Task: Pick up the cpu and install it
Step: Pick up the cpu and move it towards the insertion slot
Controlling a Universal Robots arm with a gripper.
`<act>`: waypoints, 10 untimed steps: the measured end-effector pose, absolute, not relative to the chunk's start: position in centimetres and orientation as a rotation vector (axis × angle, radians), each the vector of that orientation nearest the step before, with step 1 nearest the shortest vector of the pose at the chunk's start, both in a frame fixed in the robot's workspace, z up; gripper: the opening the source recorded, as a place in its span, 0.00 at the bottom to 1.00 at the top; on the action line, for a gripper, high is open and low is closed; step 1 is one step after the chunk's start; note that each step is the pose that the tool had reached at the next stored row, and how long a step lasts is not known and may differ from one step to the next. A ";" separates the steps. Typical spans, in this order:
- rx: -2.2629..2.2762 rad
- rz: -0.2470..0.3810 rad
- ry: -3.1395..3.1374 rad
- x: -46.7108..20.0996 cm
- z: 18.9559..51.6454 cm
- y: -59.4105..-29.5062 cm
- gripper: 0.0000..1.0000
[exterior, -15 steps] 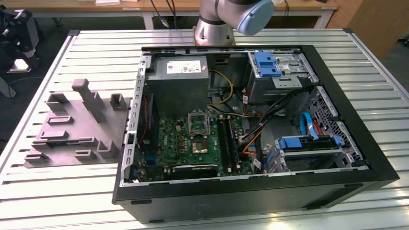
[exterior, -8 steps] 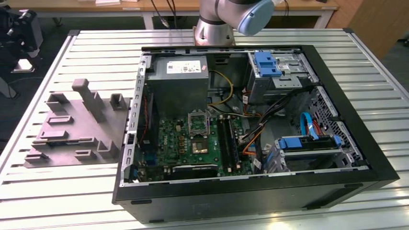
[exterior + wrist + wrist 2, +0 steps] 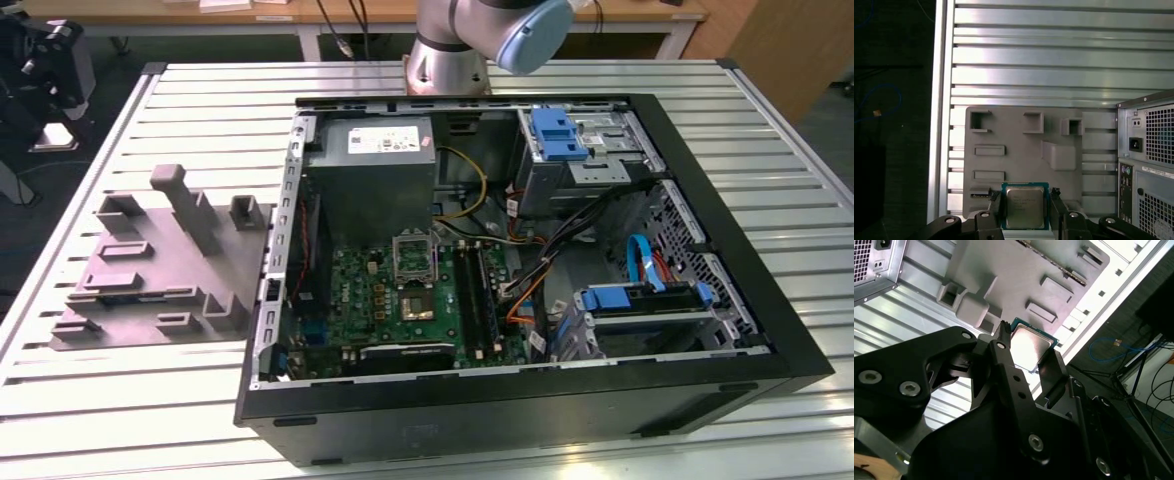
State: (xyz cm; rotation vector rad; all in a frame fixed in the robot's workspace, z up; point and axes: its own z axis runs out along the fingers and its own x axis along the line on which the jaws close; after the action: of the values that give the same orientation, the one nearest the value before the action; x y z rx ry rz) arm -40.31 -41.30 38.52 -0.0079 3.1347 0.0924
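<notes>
The end effector [image 3: 1026, 196] was clenched on the cpu [image 3: 1026, 209], which sat between its two black fingers [image 3: 995, 206] with one finger pressed against each of two opposite edges. In the first wrist view the silvery metal top of the chip faced the camera, and a thin green border showed around it. In the second wrist view the same cpu [image 3: 1032, 346] appeared as a bright square, gripped by the end effector [image 3: 1027, 344] at the tips of its fingers [image 3: 1003, 335]. The chip was held in the air, apart from everything below it. Under it lay a grey moulded fixture [image 3: 1019, 150] with several raised blocks and pockets, resting flat on the slatted metal surface [image 3: 1054, 60]. In the exterior view this fixture [image 3: 147, 270] was at the exterior view's left, just beside the open black computer case [image 3: 534, 405], and both stood on the same surface [image 3: 147, 400]. Inside the case a green circuit board [image 3: 387, 310] lay on the bottom, with a grey power supply box [image 3: 374, 170] near it and blue drive brackets [image 3: 557, 135] toward the exterior view's right. The base of the arm [image 3: 447, 60] stood behind the case.
</notes>
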 end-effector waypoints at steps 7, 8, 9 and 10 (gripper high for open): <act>-0.008 0.092 3.135 -40.2 38.5 -41.3 0.47; -0.008 0.093 3.135 -40.1 38.5 -41.3 0.47; -0.008 0.092 3.135 -40.1 38.5 -41.3 0.47; -0.008 0.092 3.135 -40.1 38.5 -41.3 0.47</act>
State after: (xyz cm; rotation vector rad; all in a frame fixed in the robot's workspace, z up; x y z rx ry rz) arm -40.06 -41.31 38.52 -0.0081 3.1347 0.0924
